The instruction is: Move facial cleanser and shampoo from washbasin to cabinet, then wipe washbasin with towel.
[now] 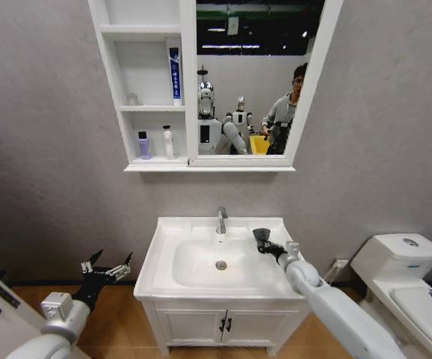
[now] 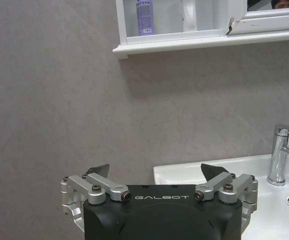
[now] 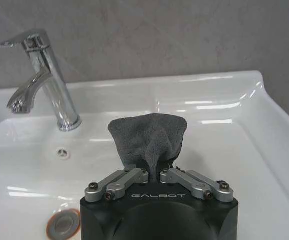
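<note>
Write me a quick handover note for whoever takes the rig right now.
Right pincer: shut on the towel, over the washbasin bowl beside the tap.
Left pincer: open, idle, left of the washbasin.
Purple bottle and white bottle: on the cabinet bottom shelf.
Done: both bottles moved.
Left: wiping the washbasin.

Lighting: even, bright, from overhead | Glare: seen on washbasin (image 3: 219, 107) rim | Shadow: cast under cabinet (image 2: 194, 45) | Edges: bowed in head view
</note>
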Tool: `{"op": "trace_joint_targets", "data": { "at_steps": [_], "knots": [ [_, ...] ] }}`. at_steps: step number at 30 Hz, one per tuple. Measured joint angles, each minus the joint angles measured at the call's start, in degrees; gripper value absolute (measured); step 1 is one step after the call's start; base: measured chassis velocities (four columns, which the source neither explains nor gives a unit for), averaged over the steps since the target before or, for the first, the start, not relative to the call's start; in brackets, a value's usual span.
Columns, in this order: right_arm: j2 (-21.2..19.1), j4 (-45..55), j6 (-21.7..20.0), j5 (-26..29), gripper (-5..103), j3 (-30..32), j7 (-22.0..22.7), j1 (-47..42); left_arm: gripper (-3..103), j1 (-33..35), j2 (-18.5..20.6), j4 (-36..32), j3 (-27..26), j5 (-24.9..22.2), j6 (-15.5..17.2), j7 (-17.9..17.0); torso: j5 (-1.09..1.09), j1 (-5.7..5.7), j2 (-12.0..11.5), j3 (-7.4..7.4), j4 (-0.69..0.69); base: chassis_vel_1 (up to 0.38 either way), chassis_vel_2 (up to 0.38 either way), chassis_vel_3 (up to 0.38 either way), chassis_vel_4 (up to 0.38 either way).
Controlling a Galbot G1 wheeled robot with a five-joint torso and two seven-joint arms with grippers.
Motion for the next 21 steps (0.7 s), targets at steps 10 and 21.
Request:
{"op": "trace_joint_targets", "data": {
  "at_steps": [10, 21],
  "knots": [
    [0.7, -3.1, -5.0, 5.4, 5, -3.5, 6.9, 1.5, 100, 0.0, 0.0, 0.0, 0.0, 0.0, 0.0, 0.0, 0.01, 0.01, 0.0, 0.0, 0.0, 0.0, 0.0, 0.0, 0.0],
    [3.4, -13.1, -7.3, 2.6, 5, -11.0, 9.1, 8.1, 100, 0.0, 0.0, 0.0, 0.0, 0.0, 0.0, 0.0, 0.01, 0.01, 0.0, 0.0, 0.02, 0.0, 0.0, 0.0, 0.0]
  ]
}}
